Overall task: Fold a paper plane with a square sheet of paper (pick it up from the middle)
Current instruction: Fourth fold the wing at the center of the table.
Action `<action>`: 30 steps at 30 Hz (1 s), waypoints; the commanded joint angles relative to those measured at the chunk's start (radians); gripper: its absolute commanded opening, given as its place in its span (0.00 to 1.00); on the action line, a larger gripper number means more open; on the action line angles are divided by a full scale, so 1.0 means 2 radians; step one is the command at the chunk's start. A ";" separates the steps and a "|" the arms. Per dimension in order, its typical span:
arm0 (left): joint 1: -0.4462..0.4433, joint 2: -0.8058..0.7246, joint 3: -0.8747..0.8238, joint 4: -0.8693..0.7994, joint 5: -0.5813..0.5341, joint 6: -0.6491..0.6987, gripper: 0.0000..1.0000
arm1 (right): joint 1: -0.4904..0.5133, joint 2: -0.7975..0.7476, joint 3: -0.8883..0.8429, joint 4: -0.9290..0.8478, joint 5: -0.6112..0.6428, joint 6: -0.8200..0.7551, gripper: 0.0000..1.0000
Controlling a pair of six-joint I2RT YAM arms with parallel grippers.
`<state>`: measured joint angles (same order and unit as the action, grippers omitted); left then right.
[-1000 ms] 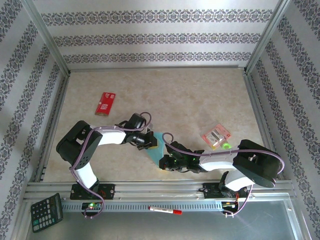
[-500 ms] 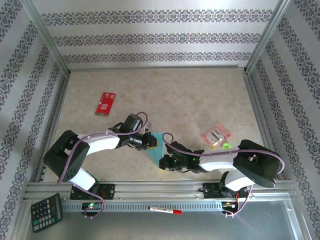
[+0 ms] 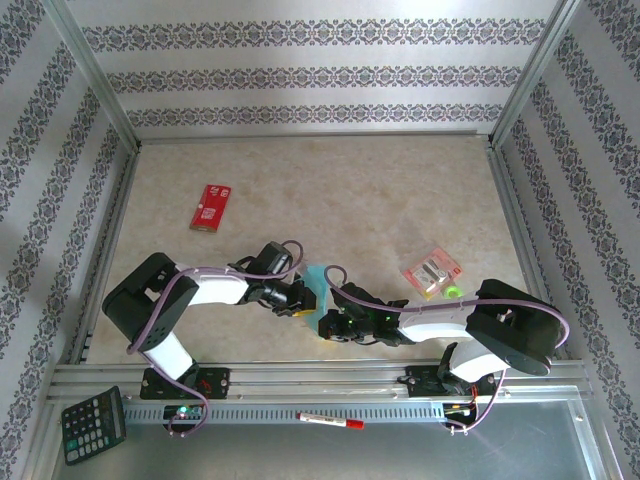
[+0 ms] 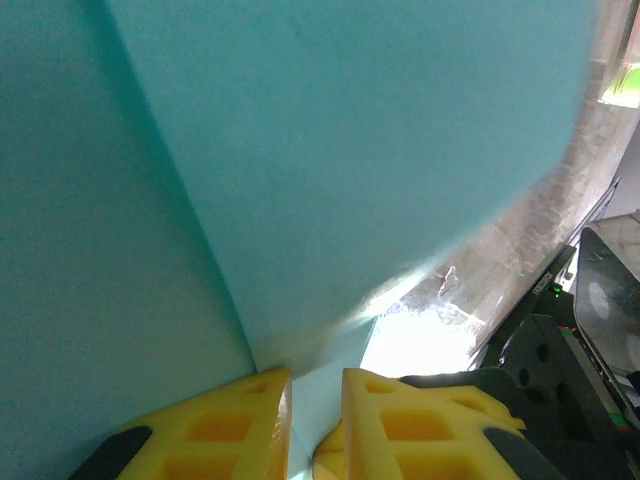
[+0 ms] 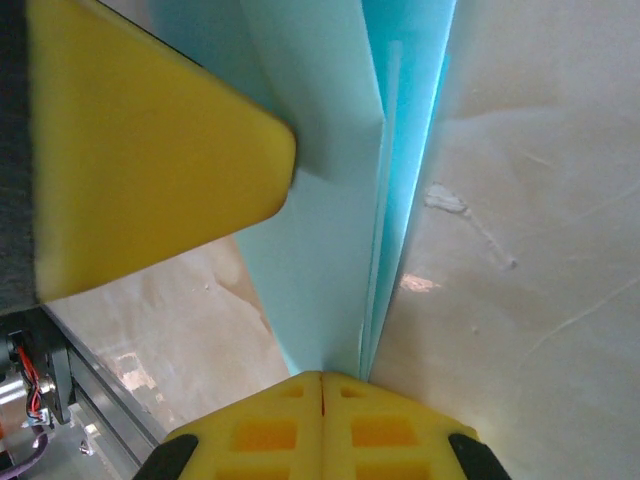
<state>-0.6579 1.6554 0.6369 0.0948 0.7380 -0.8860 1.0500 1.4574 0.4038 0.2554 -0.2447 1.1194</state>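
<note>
Paper (image 5: 320,250) pinched in right gripper (image 5: 322,380); left gripper (image 4: 316,378) seemingly parted around it.

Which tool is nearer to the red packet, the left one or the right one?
Left. The left tool is right of the red packet and nearer the robot; the right tool, shut on the paper, is even farther right and nearer the robot.

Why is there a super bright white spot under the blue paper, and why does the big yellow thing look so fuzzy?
Left wrist view: light bounces off the shiny table below the blue paper, washing it out white. Right wrist view: the yellow finger at upper left sits too near the lens, so its edges go soft.
</note>
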 commanded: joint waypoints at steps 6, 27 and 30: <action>0.030 0.020 0.023 -0.011 0.003 0.033 0.20 | 0.010 0.036 -0.033 -0.167 0.019 -0.010 0.00; 0.108 0.080 0.101 -0.038 0.008 0.077 0.20 | 0.015 0.041 -0.020 -0.170 0.020 -0.013 0.00; 0.117 0.086 0.109 -0.042 0.005 0.080 0.20 | 0.015 0.042 -0.021 -0.170 0.019 -0.013 0.00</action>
<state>-0.4633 1.8069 0.8238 0.0128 0.8082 -0.7658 1.0519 1.4624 0.4301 0.2092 -0.2436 1.1187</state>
